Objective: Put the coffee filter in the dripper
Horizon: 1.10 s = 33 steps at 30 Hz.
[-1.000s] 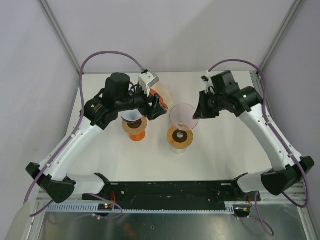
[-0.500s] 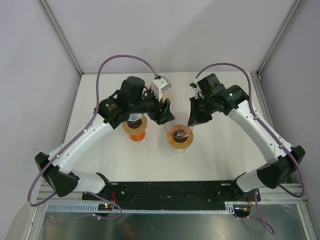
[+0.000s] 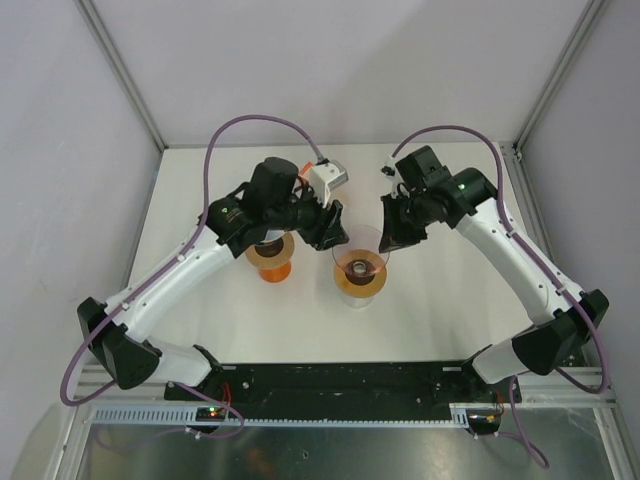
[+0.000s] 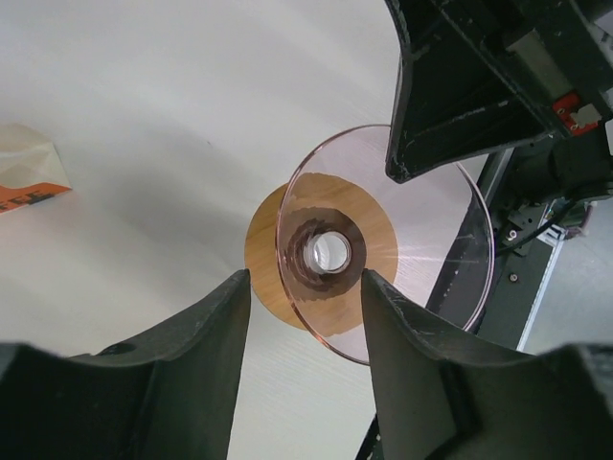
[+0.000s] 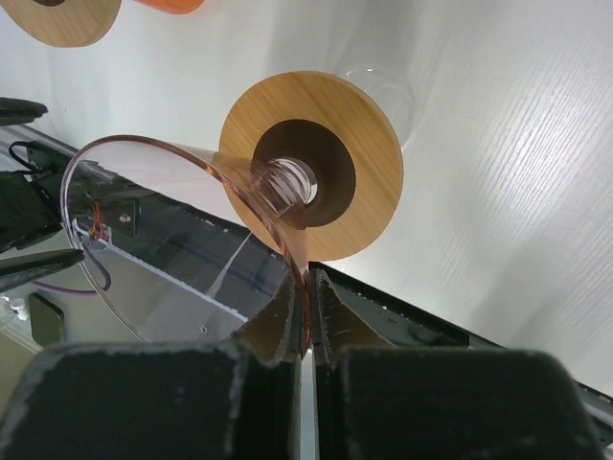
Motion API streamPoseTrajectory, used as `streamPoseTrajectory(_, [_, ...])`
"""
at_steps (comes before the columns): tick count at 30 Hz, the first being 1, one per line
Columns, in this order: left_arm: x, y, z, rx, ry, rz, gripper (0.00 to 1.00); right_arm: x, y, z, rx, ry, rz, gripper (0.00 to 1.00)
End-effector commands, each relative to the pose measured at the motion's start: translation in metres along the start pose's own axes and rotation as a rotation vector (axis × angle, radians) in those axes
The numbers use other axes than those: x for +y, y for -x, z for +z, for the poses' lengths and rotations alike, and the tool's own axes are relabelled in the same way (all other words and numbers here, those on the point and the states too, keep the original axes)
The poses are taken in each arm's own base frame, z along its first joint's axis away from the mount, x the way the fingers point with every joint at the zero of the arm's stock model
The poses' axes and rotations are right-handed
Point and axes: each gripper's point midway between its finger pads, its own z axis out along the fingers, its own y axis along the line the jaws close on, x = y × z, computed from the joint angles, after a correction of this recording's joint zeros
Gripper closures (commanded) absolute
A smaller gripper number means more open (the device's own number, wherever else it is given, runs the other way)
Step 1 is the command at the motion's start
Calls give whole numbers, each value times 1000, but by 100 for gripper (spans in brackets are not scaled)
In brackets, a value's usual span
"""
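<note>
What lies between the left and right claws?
The pink glass dripper; top view shows it between the open left claw and the right claw pinching its rim.

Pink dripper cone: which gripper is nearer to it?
Right. The right gripper is shut on the rim of the pink dripper cone; the left gripper hangs open just beside it, gripping nothing.

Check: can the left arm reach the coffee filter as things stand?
Probably yes: the coffee filter lies on the table beside the open left gripper, with nothing between them.
</note>
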Motion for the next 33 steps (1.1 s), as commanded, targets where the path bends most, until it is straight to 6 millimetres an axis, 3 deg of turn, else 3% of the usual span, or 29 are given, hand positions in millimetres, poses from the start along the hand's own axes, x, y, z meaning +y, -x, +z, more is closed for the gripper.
streamPoseTrajectory(1, [-4, -5, 4, 6, -27, 18, 47, -1, 5, -1, -12, 16, -5, 100])
streamPoseTrajectory(6, [-2, -15, 6, 24, -29, 36, 54, -9, 4, 2, -9, 11, 8, 100])
streamPoseTrajectory(17, [-5, -33, 9, 60, -57, 29, 83, -8, 4, 11, 3, 10, 4, 100])
streamPoseTrajectory(28, [-4, -60, 16, 124, -71, 3, 98, 0, 4, 15, 13, -9, -22, 100])
streamPoseTrajectory(33, [-6, -74, 20, 157, -101, -23, 100, -5, -2, 24, 33, -13, -17, 100])
